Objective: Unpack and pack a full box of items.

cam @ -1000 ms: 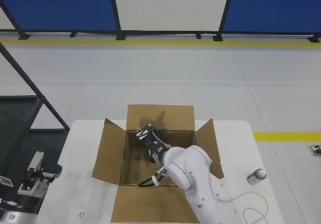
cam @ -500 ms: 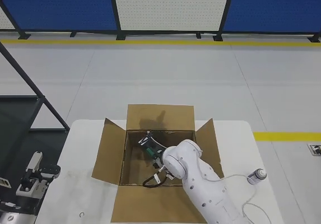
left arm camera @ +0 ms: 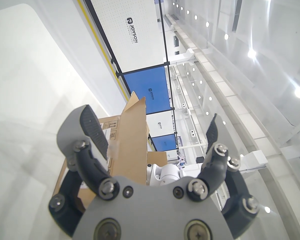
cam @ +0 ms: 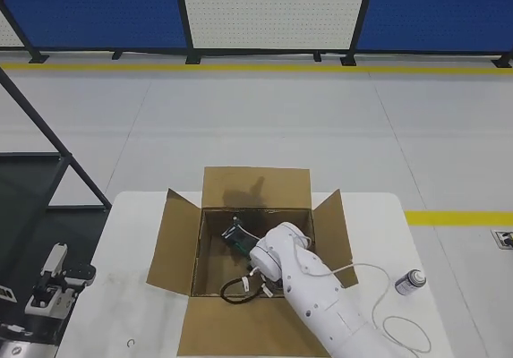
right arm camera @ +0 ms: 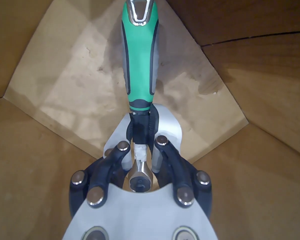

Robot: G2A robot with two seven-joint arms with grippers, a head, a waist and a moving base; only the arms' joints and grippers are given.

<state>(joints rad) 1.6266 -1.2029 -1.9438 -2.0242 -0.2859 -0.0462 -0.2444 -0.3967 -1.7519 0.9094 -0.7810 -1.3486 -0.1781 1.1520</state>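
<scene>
An open cardboard box [cam: 175,251] stands on the white table [cam: 126,304]. My right arm [cam: 292,268] reaches down into it. My right gripper [right arm camera: 141,123] is shut on the neck of a green-handled ratchet wrench [right arm camera: 140,51], whose handle points toward the box floor [right arm camera: 77,81] near a corner. From above, the wrench [cam: 235,240] shows at the back of the box. My left gripper [left arm camera: 152,123] is open and holds nothing; it sits low beside the table's left edge [cam: 55,277], facing the box's outer side [left arm camera: 132,136].
A small spray can [cam: 409,282] stands on the table to the right of the box. The box flaps [cam: 256,186] are spread outward on all sides. A dark metal frame [cam: 32,134] stands left of the table.
My right arm has sunk deeper into the box with the wrench, shifting slightly left. The left arm has stayed put.
</scene>
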